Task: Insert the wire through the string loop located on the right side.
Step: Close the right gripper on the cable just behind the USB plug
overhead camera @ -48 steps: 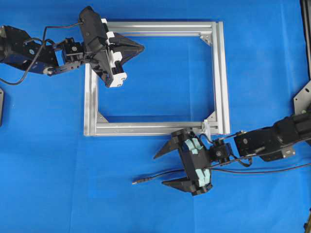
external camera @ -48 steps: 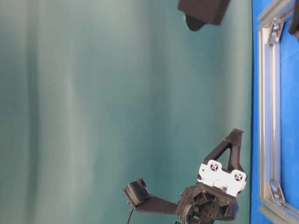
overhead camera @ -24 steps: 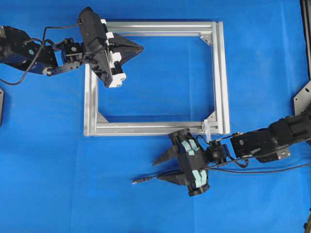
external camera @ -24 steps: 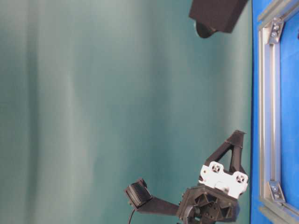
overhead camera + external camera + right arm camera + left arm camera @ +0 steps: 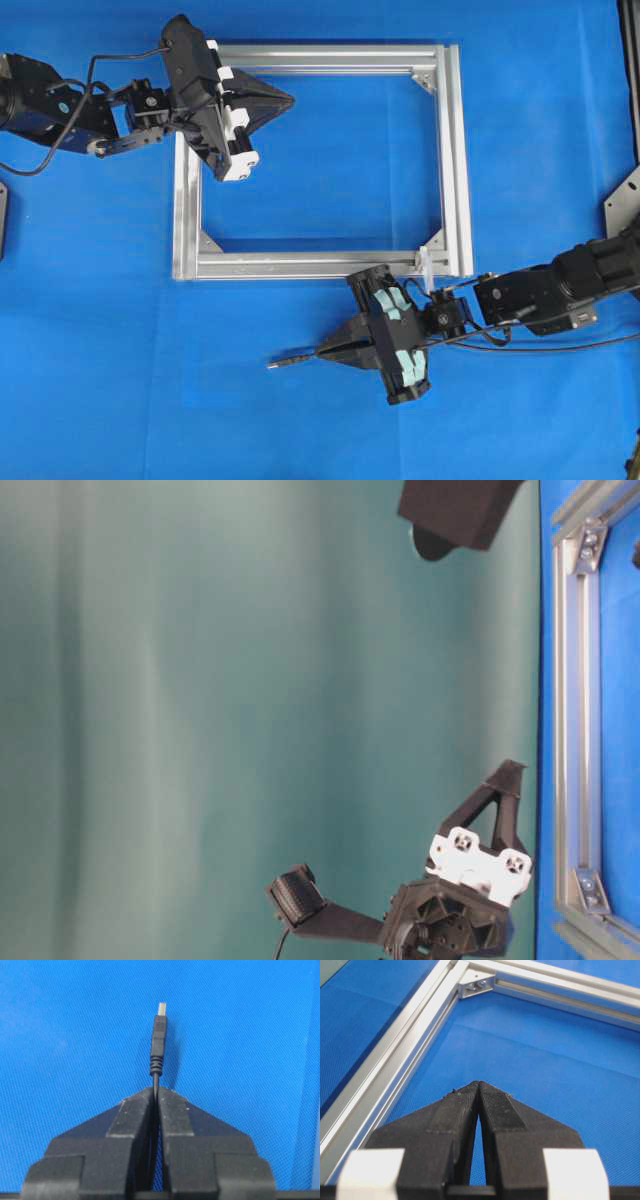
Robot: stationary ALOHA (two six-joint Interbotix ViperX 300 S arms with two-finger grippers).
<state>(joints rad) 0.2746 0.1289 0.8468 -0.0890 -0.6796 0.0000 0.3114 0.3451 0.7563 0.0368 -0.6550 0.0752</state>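
Note:
The wire (image 5: 293,358) is a thin black cable ending in a small dark plug (image 5: 159,1035) with a metal tip. My right gripper (image 5: 322,352) (image 5: 155,1091) is shut on the wire just behind the plug, which sticks out leftward over the blue cloth below the frame. The string loop (image 5: 426,264) is a tiny white tie at the lower right corner of the silver frame (image 5: 455,160), up and to the right of my right fingertips. My left gripper (image 5: 290,99) (image 5: 478,1085) is shut on nothing, over the frame's upper left corner.
A silver corner bracket (image 5: 476,983) lies ahead of my left gripper. The rest of the wire trails right along the right arm (image 5: 560,285). The table-level view shows the frame's rail (image 5: 572,710) and the left arm's gripper body (image 5: 478,860) against a green backdrop.
My right gripper has gone from wide open to shut on the wire just behind its plug, and the plug has shifted slightly left and up. The left arm has hardly moved.

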